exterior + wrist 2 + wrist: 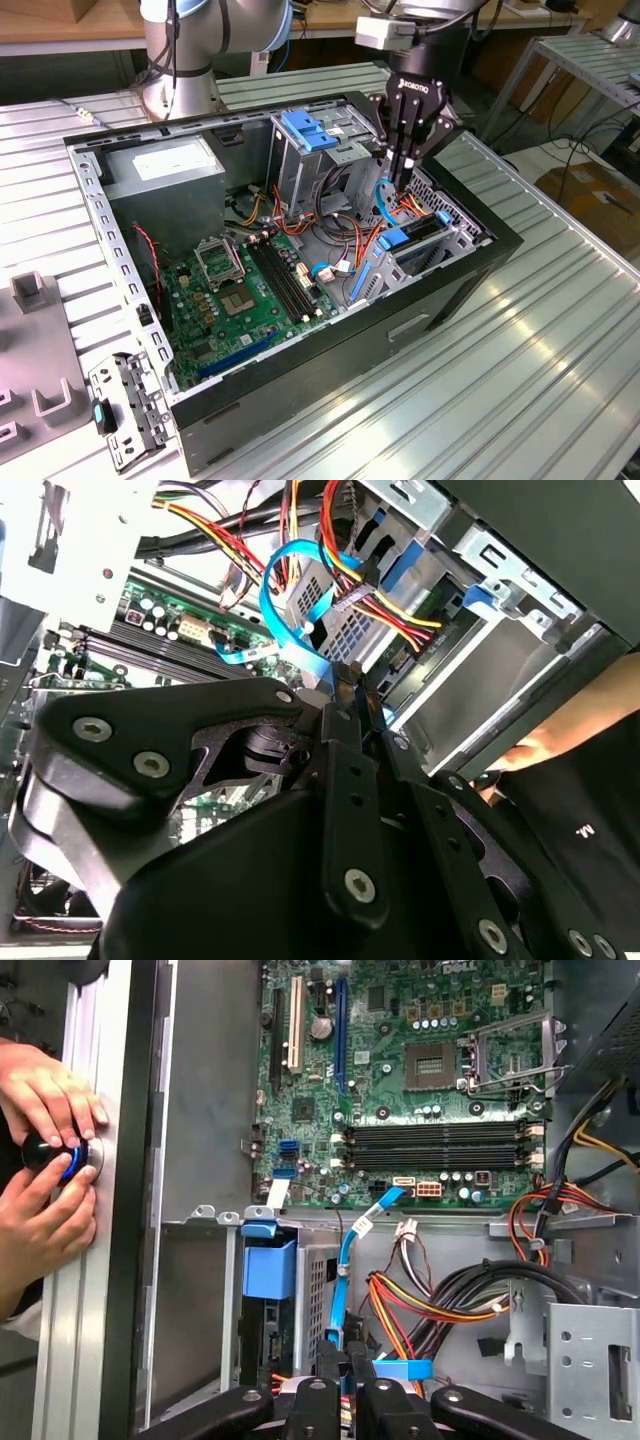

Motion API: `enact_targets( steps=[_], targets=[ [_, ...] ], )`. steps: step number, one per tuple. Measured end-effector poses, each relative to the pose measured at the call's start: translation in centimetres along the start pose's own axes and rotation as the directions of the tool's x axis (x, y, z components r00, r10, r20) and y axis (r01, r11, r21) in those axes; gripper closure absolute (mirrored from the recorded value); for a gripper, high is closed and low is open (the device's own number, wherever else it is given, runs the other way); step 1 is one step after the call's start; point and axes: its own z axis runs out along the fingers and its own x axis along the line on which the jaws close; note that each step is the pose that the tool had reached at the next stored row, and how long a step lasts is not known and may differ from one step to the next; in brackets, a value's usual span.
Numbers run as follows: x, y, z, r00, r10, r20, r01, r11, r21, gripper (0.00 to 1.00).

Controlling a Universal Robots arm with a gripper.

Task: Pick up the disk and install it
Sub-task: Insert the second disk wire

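In the exterior view's upper right, the end effector (pixel 405 182) hangs inside the open computer case (pixel 300 370), fingers closed together beside a blue cable (pixel 382 205), just above the disk (pixel 418 240) seated in its bay at centre-right.

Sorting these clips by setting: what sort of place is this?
Likely a robotics lab or workshop: an open computer case on a ribbed metal table, the arm's gripper down among its cables, and wooden benches behind.
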Motion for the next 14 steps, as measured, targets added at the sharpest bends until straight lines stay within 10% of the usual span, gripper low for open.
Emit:
enact_targets(
  steps=[9,13,14],
  targets=[
    [2.23,0.17,0.94,1.0,-0.005,0.0015,0.005,0.9994,0.0331,0.84],
    [2.53,0.29,1.07,0.9979,-0.011,0.0632,0.008,0.999,0.0444,0.84],
    [2.57,0.31,1.09,0.996,-0.013,0.0882,0.009,0.9989,0.0466,0.84]
  ],
)
